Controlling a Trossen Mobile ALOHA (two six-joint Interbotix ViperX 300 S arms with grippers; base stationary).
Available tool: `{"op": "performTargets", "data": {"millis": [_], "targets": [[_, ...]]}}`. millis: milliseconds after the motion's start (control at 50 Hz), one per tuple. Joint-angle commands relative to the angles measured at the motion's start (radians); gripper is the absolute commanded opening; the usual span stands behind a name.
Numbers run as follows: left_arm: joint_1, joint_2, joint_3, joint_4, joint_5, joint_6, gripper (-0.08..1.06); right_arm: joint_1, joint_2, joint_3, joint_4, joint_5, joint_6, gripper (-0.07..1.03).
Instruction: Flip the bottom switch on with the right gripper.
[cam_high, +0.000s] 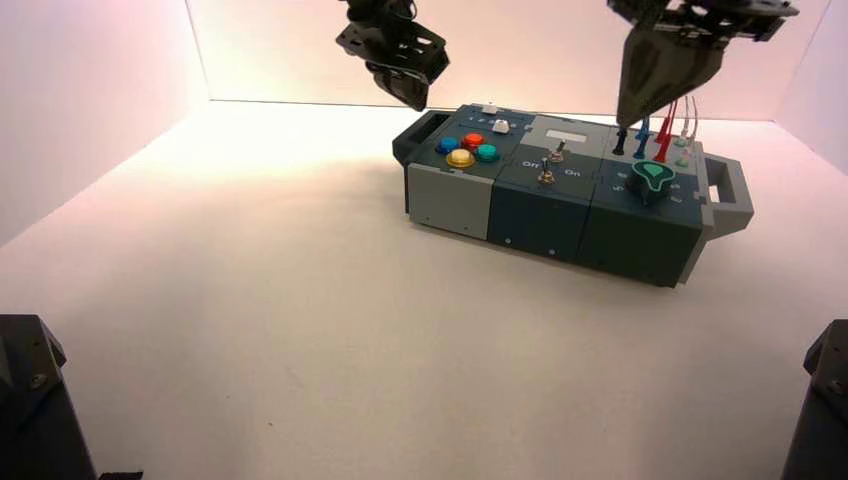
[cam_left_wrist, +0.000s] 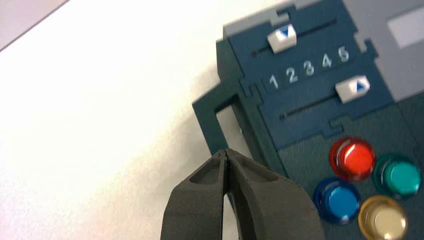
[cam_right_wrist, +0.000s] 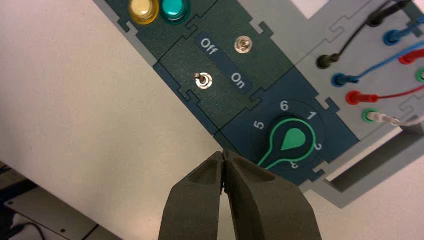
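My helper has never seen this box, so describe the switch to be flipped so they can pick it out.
On the long dark box, find the panel lettered Off and On, between the coloured buttons and the black-and-green knob. Of its two metal toggle switches, it's the one nearer the box's front edge, its lever tilted toward Off.

Knob stands between end effector and wires.

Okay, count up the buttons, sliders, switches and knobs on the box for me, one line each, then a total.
Buttons: 4
Sliders: 2
Switches: 2
Knob: 1
Total: 9
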Motion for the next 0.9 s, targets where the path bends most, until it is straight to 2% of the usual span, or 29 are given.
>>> {"op": "performTargets", "data": {"millis": [20,260,440,580,800,900], "targets": [[-0.005,-0.021,-0.031,-0.032,0.000,0.000,-0.03,0.006,-0.003,-0.028,0.006,-0.002,-0.009,-0.02],[-0.020,-0.028,-0.021,-0.075,0.005,0.002,-0.03,0.008,-0.003,-0.031,0.005,-0.002,-0.009,-0.02],[-0.061,-0.049,-0.014,-0.074,0.012,0.011,-0.03,0.008,-0.005,-0.031,0.005,-0.002,-0.011,-0.02],[-0.066,-0.054,-0.012,-0.074,0.103,0.009,-0.03,0.008,-0.006,-0.031,0.005,0.000,-0.012,-0.02],[-0.018,-0.095,0.000,-0.071,0.118,0.000,-0.03,0.008,-0.031,-0.028,0.005,0.002,-0.017,-0.02],[-0.005,-0.112,0.012,-0.058,0.120,0.003,-0.03,0.008,-0.041,-0.028,0.005,0.000,-0.017,-0.02]]}}
